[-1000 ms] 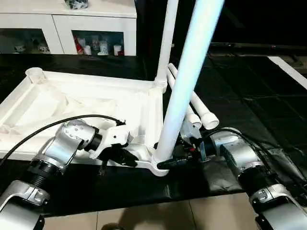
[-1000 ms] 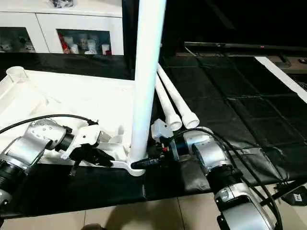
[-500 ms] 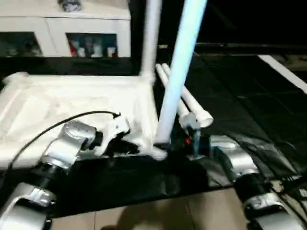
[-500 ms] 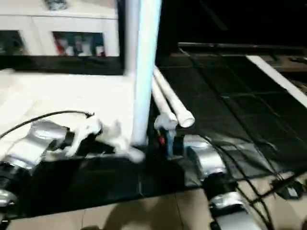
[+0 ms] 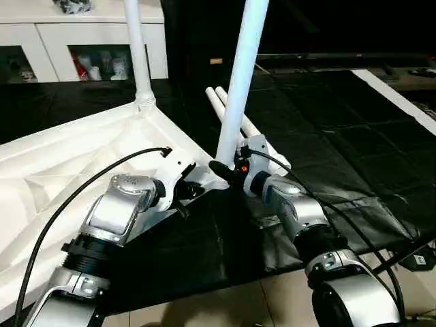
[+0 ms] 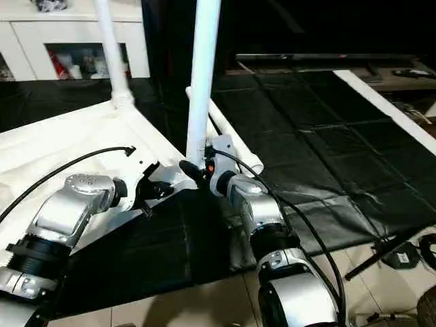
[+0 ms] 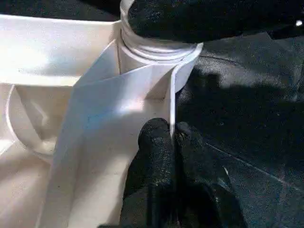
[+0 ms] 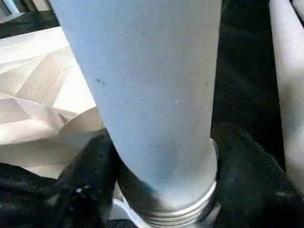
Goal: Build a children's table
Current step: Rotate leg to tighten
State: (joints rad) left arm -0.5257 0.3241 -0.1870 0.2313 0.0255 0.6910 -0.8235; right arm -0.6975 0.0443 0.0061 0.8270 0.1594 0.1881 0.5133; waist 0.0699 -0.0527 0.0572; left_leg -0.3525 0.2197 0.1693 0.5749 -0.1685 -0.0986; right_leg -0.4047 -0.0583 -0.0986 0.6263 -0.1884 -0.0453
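Right gripper (image 5: 219, 167) clamped on upright leg (image 5: 240, 82); left gripper (image 7: 172, 137) pinched tabletop (image 5: 41, 170) rim (spare legs (image 5: 219, 102) beside, cabinet (image 5: 41, 34) behind).

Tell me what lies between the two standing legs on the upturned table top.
In the left eye view, the near leg and far leg stand in corner sockets, and between them runs the white table top rim, bare of other parts.
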